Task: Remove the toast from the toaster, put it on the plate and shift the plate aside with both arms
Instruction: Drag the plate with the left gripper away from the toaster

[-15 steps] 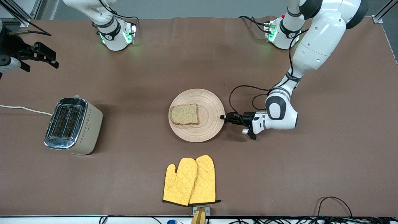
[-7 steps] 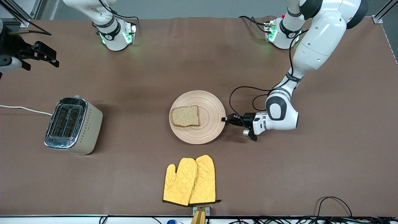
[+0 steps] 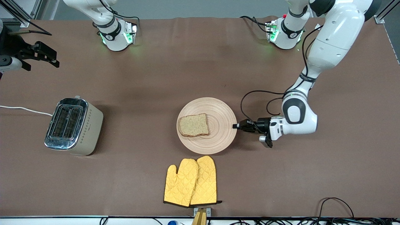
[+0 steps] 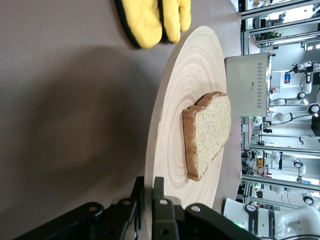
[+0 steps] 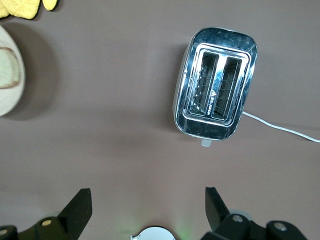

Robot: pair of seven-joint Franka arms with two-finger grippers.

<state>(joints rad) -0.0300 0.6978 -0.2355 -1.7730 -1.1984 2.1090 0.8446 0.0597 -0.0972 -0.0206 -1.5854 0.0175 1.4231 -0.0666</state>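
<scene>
The pale wooden plate point(image 3: 218, 137) is held up over mid-table, just farther from the front camera than the mitts. The toast point(image 3: 193, 125) lies flat on it, on the half toward the right arm's end. My left gripper point(image 3: 235, 126) reaches in level from the left arm's end and is shut on the plate's rim. In the left wrist view its jaws pinch the edge of the plate point(image 4: 175, 125), one above and one below, with the toast point(image 4: 207, 132) past them. My right gripper point(image 3: 40, 65) hangs open and empty above the right arm's end of the table.
A steel toaster point(image 3: 73, 126) with a white cord stands toward the right arm's end; the right wrist view looks down on the toaster point(image 5: 215, 82). Two yellow oven mitts point(image 3: 191, 182) lie by the table's front edge, close to the plate.
The left gripper closed on the rim and lifted the plate, toast still on it, toward the left arm's end and nearer the front camera. The right arm stayed put.
</scene>
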